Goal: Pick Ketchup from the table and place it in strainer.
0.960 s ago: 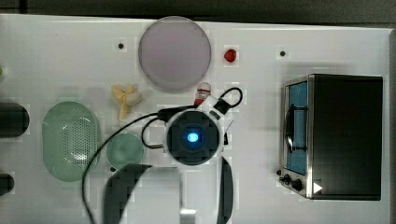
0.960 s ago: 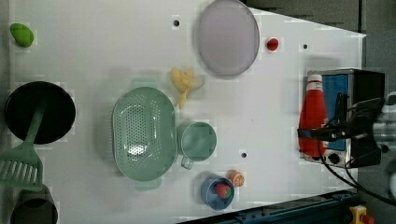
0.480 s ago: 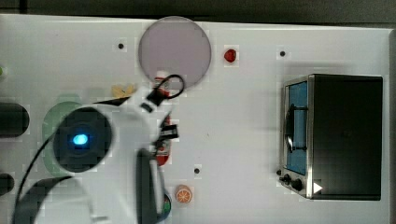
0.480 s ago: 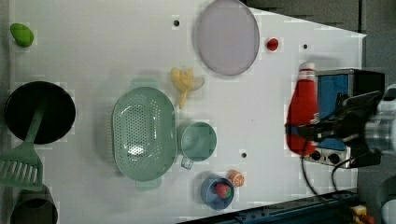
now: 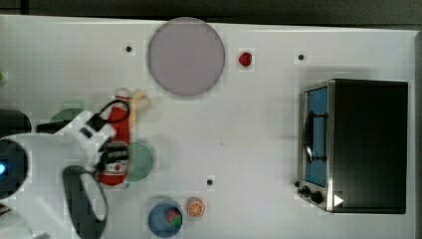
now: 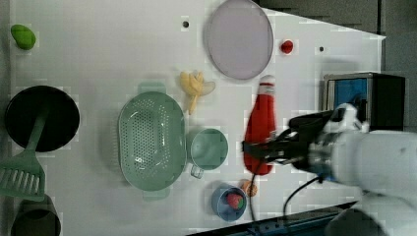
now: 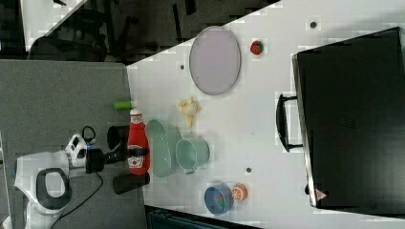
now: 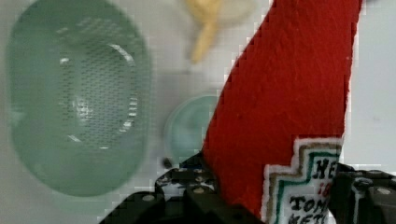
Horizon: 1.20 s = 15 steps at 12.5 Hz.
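Since a second ago I have swung the ketchup [image 6: 260,125] away from the oven [image 6: 366,96] and across the table [image 6: 98,49], so that in the left view it now hangs just to the right of the cup [image 6: 209,147]; my gripper [image 6: 268,150] is clamped about the bottle's lower body, jaws partly closed on its width, cap pointing toward the plate [image 6: 239,38]; this is the carry step, the bottle lifted off the table; the strainer [image 6: 151,141] lies beyond the cup on the left view's left, not yet under me; next I judge I must keep travelling past the cup until the bottle is over the basket's perforated bottom, then lower and let go.
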Each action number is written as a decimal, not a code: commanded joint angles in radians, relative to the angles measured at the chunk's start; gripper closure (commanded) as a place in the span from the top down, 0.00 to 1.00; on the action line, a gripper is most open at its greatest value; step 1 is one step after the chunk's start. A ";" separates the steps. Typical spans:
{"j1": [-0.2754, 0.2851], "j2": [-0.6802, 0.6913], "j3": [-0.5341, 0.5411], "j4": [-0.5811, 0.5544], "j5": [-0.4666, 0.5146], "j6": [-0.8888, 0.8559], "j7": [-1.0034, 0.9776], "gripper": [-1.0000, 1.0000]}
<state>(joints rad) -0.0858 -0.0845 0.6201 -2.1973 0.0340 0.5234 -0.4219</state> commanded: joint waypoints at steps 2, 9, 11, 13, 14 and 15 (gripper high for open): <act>0.011 0.122 0.105 0.015 0.004 0.162 0.349 0.63; 0.077 0.432 0.166 -0.001 -0.065 0.476 0.511 0.63; 0.086 0.500 0.156 -0.001 -0.071 0.539 0.511 0.63; 0.101 0.545 0.136 -0.001 -0.111 0.545 0.511 0.76; 0.108 0.556 0.126 0.001 -0.125 0.549 0.511 0.86; 0.109 0.555 0.127 0.005 -0.125 0.556 0.515 0.97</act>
<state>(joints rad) 0.0017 0.5024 0.7476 -2.2070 -0.0720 1.0742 0.0437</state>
